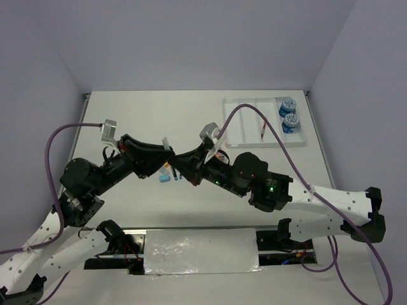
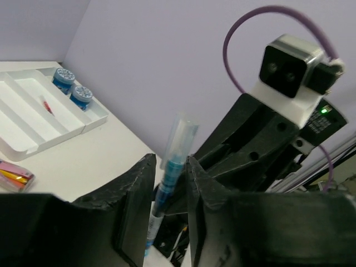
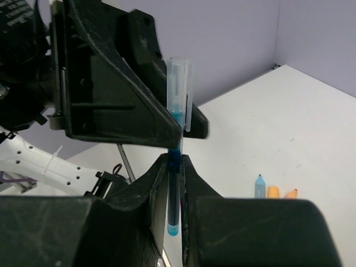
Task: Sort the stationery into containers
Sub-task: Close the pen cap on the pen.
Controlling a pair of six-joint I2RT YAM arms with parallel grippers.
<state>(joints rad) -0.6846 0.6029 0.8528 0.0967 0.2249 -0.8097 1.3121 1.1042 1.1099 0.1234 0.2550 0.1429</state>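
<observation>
Pale lilac walls close round a matt white table (image 1: 127, 121). Both black arms bend inward and meet above its middle. The right gripper (image 3: 173, 162) clamps a slim blue pen (image 3: 179, 94) upright by its barrel. The left gripper (image 2: 170, 162) brackets it higher up, jaws narrow; whether they touch, I cannot tell. The white divided tray (image 1: 251, 121) lies far right.

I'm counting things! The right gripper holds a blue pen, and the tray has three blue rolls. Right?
Not quite: the tray has two blue rolls, not three, as the top view shows. The right gripper does hold the blue pen.
</observation>
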